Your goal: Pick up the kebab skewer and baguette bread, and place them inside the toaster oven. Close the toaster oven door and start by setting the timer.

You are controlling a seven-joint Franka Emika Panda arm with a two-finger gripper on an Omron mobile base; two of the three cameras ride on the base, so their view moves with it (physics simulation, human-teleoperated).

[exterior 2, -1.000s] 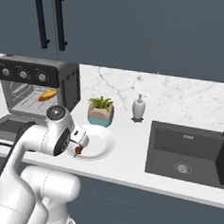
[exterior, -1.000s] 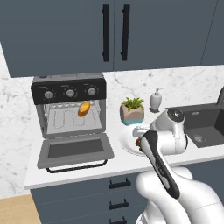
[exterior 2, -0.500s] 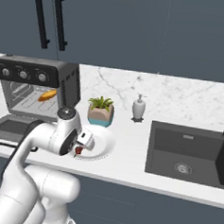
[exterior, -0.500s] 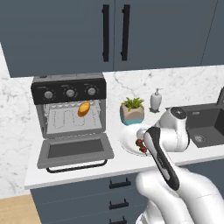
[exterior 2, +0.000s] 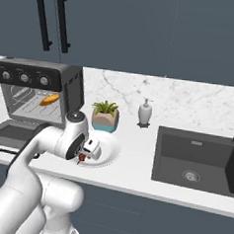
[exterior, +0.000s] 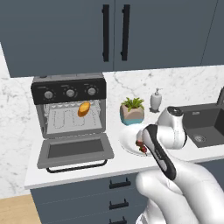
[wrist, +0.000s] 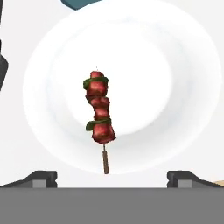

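**Skewer pickup pending, bread loaded**

Marble counter under grey cabinets: the baguette bread already lies on the rack inside the toaster oven, whose toaster oven door hangs open. My gripper, jaws spread wide and empty, hovers over the white plate bearing the kebab skewer. Remaining: grasp skewer, load it, shut door, set timer.

The kebab skewer lies flat on a white plate. The baguette bread rests inside the toaster oven, whose toaster oven door hangs open.
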